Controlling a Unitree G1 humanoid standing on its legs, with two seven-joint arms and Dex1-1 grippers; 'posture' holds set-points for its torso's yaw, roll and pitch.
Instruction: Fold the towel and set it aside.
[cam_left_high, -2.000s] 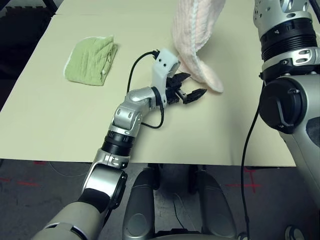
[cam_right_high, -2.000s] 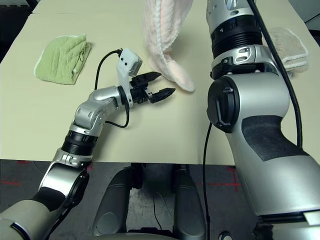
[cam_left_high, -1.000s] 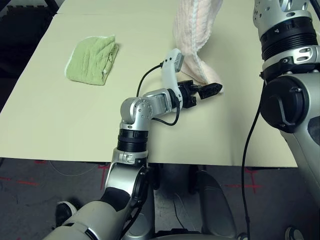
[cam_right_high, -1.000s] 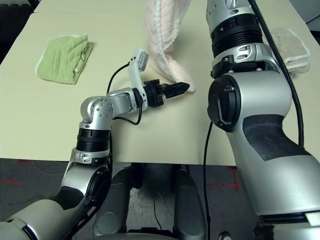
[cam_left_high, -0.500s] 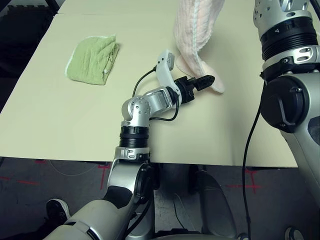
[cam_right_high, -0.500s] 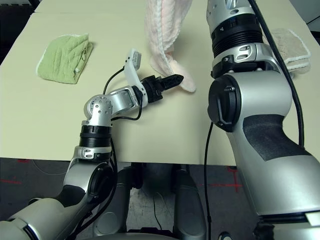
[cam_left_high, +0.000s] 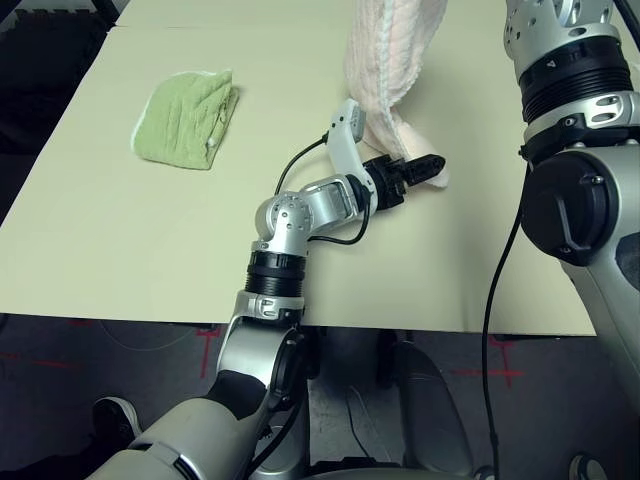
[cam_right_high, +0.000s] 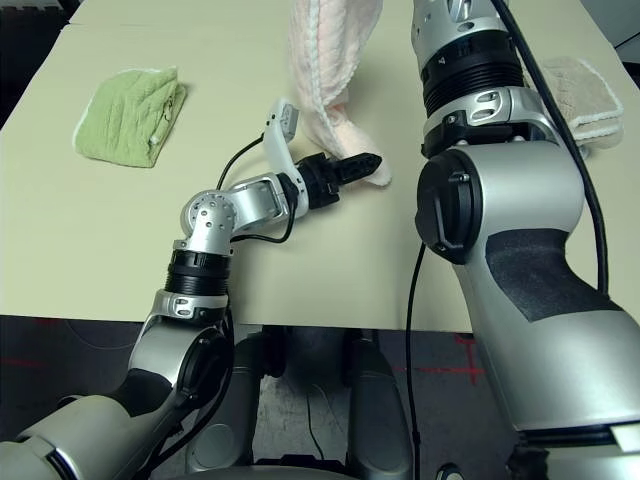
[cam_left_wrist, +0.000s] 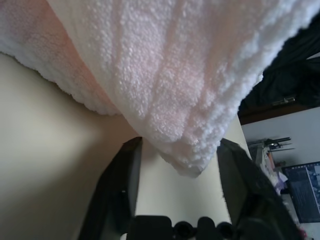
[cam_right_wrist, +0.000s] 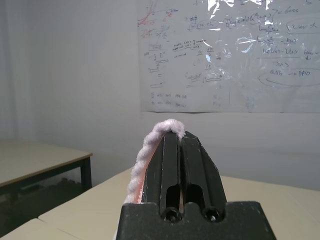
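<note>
The left gripper (cam_left_high: 422, 165) lies low over the table (cam_left_high: 90, 230), pointing level and toward the robot's right, its forearm bent sharply back from the table's near edge. In the left wrist view its two black fingers (cam_left_wrist: 120, 185) stand apart with the lowest tip of the towel (cam_left_wrist: 190, 100) hanging down into the gap between them; the fingers have not met on the cloth, and whether either one touches it cannot be told.

The right gripper (cam_right_wrist: 175, 145) is raised high, pointing upward, and its fingers are pressed tight together with a ridge of pink terry pinched at their tips and trailing down one side. The right arm rises as a tall silver column on the right of the head views.

The towel hangs from above as a long, narrow pink drape, its bottom end curling onto the table beside the left gripper's tips.

A folded light green towel (cam_left_high: 183, 118) lies well apart on the robot's left side of the table. A beige folded towel (cam_right_high: 585, 95) rests at the far right, behind the right arm.
</note>
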